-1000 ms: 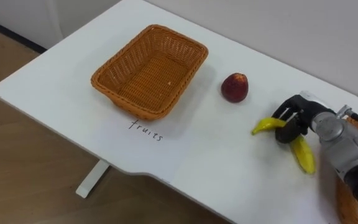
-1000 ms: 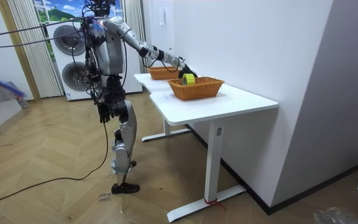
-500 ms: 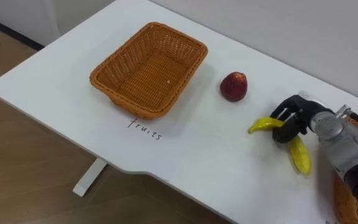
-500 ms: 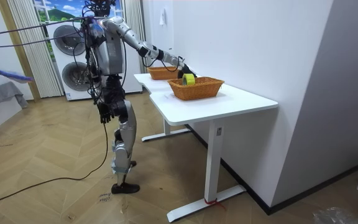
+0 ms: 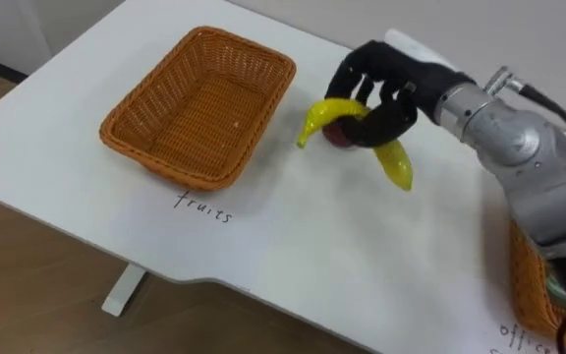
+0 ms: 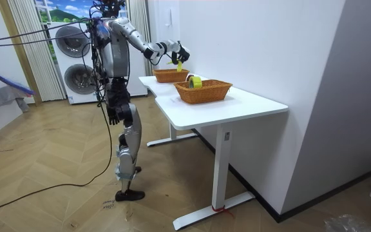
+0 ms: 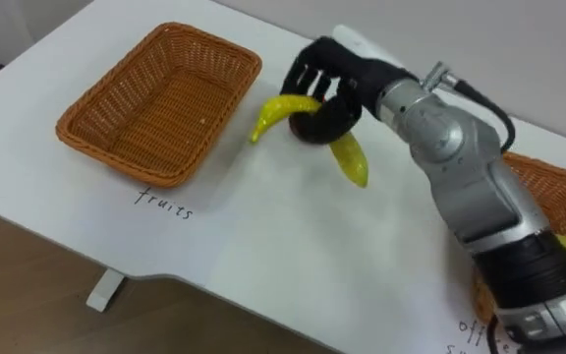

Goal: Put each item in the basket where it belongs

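I face a white table [image 5: 293,265] across the lower frame. In the room view's upper left, stacked washing machines [image 6: 76,76] stand beside a beige curtain [image 6: 24,64], on wooden flooring [image 6: 57,200].

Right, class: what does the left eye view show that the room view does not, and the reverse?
Left eye view: the handwritten fruits label on the table, and a red apple partly behind the right hand. Room view: two stacked washing machines and the left hand hanging at the robot's hip. Both: the right hand curled round a banana above the table, and the fruit basket.
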Available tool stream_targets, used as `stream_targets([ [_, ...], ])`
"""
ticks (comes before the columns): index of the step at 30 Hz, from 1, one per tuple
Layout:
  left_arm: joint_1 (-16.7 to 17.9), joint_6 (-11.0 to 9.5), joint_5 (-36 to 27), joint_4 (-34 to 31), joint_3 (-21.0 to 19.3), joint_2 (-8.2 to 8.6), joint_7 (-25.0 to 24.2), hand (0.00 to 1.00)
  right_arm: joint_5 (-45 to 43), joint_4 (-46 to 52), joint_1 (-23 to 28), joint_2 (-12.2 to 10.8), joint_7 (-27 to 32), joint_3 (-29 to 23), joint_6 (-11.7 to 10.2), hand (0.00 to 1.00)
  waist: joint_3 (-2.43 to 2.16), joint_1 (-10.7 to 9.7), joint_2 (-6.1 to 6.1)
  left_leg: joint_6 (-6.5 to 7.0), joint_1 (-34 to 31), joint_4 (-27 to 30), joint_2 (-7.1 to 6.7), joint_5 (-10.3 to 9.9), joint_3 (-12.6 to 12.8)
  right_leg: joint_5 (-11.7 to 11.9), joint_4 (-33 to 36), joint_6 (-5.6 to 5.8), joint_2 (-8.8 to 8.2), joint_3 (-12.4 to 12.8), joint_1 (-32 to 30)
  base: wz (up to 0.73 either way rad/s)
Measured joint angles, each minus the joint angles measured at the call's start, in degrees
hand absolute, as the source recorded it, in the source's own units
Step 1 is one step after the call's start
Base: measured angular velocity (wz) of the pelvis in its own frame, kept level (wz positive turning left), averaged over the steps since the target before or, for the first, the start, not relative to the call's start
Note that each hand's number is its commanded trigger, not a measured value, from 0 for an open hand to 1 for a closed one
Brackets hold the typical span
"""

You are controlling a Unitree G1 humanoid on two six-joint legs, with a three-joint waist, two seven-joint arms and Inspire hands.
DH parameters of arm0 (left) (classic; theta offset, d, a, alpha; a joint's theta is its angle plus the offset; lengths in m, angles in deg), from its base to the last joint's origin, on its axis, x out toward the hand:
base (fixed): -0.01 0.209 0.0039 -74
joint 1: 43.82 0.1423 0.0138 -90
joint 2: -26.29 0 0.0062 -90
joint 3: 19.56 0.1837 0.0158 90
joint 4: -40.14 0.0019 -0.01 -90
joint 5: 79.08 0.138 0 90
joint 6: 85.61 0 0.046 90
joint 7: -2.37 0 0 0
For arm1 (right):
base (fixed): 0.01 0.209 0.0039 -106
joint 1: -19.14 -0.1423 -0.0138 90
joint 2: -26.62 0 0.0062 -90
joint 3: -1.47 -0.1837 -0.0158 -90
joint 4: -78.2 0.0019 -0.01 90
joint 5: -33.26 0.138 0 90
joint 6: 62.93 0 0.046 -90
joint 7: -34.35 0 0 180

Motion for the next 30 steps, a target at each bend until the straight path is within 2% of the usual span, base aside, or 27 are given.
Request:
stream_targets([
  [4, 0.5, -0.1, 0.4, 0.0, -0.2, 0.6, 0.2, 0.0, 0.2, 1.4, -1.4, 1.6, -0.1, -0.6, 0.1, 1.0, -0.24, -0.1, -0.26, 0.0, 0.5, -0.4, 0.04, 0.0, 0.3, 0.0, 0.0, 0.01, 0.02, 0.1, 0.1, -0.08],
  [13, 0.3, -0.4, -0.2, 0.4, -1.3, 0.58, 1.2, 0.0, 1.6, 5.1, -4.4, 1.7, -0.8, 0.0, 0.2, 1.0, -0.82, 0.3, -1.2, 0.08, 0.6, -0.5, 0.1, 0.1, 0.6, 0.0, 0.1, 0.01, -0.02, 0.1, 0.1, -0.01],
  [16, 0.5, -0.4, -0.1, 0.1, -1.1, 0.51, 2.2, 0.0, 2.2, 5.1, -7.4, 1.5, -0.8, 2.2, 1.3, 1.0, -0.53, 0.3, -1.65, 0.1, 0.5, -0.4, 0.1, 0.2, 0.5, 0.0, 0.1, 0.01, -0.04, -0.1, 0.1, 0.01],
  [22, -0.2, -0.4, 0.3, 0.1, -1.2, 0.27, 3.1, 0.0, -3.5, 5.3, -11.9, -1.4, -0.7, 6.6, 1.3, 1.0, -0.3, 1.7, -2.5, 0.09, 0.6, -0.8, 0.06, 0.2, 0.3, 0.0, 0.1, 0.01, -0.01, -0.1, 0.4, 0.02],
  [25, -0.6, -1.1, 0.4, 0.1, -0.7, -0.03, 3.1, 0.0, -5.9, 5.2, -13.1, -1.8, -0.7, 9.4, 1.1, 1.0, -0.13, 2.1, -2.79, 0.03, 0.6, -0.7, -0.08, 0.2, -1.1, 0.0, 0.0, 0.02, -0.01, -1.5, 1.0, 0.21],
  [30, -0.6, -1.6, 0.2, 0.0, -0.7, -0.25, 2.6, 0.0, -8.9, 2.0, -13.4, -1.8, 0.5, 12.3, 0.8, 1.0, 0.38, 5.1, -3.63, 0.01, 0.5, -0.7, -0.21, 0.2, -2.0, 0.0, 0.0, 0.08, 0.02, -1.8, 1.1, 0.09],
])
